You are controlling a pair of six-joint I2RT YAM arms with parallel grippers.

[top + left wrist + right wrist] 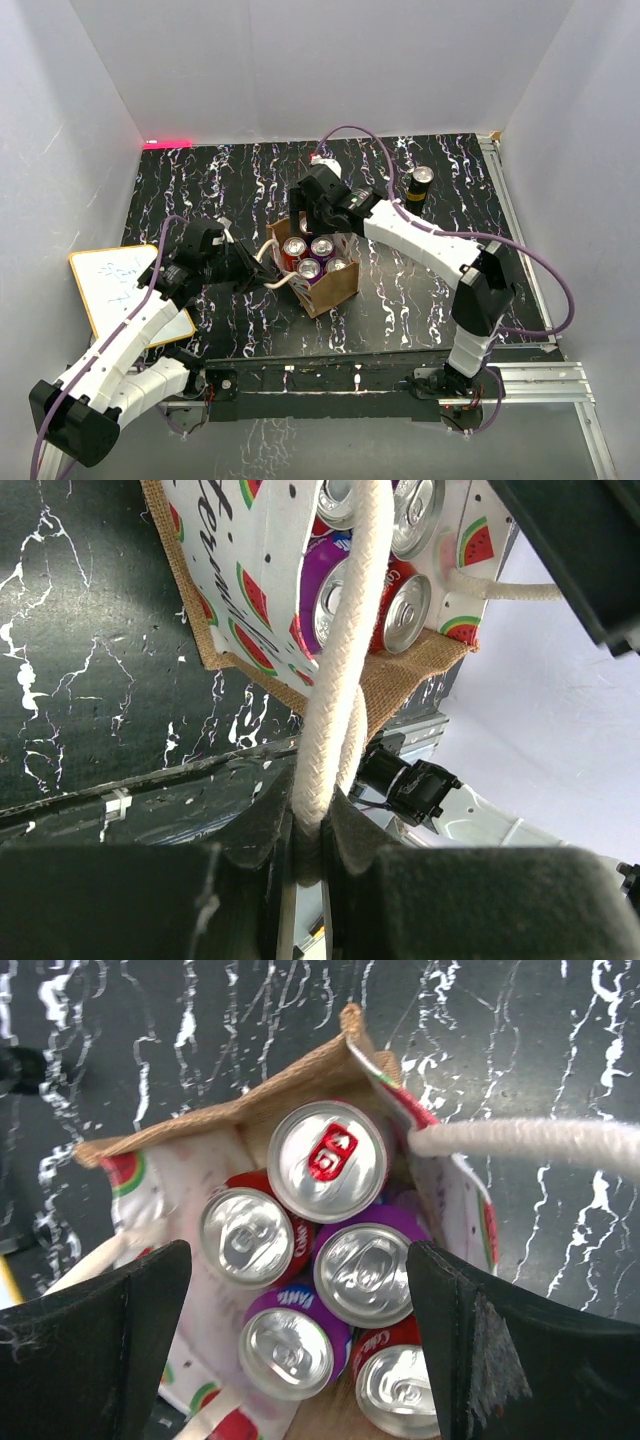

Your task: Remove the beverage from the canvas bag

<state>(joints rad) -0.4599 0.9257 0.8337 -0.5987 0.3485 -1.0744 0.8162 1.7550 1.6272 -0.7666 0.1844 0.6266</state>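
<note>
The canvas bag (335,285) stands mid-table, tan at the ends with watermelon-print long sides. Several drink cans stand upright in it: a silver-topped one with a red tab (327,1160), red cola cans (250,1237) and purple cans (365,1273). My left gripper (312,830) is shut on one cream rope handle (340,680), pulling it taut to the left of the bag (410,665). My right gripper (298,1290) hangs open just above the bag's mouth, its fingers either side of the cans, touching none. The other handle (530,1140) stretches off to the right.
A dark can with a yellow band (418,185) stands on the table at the back right, beyond the right arm. A white board (120,290) lies at the left under the left arm. White walls close in the black marbled table.
</note>
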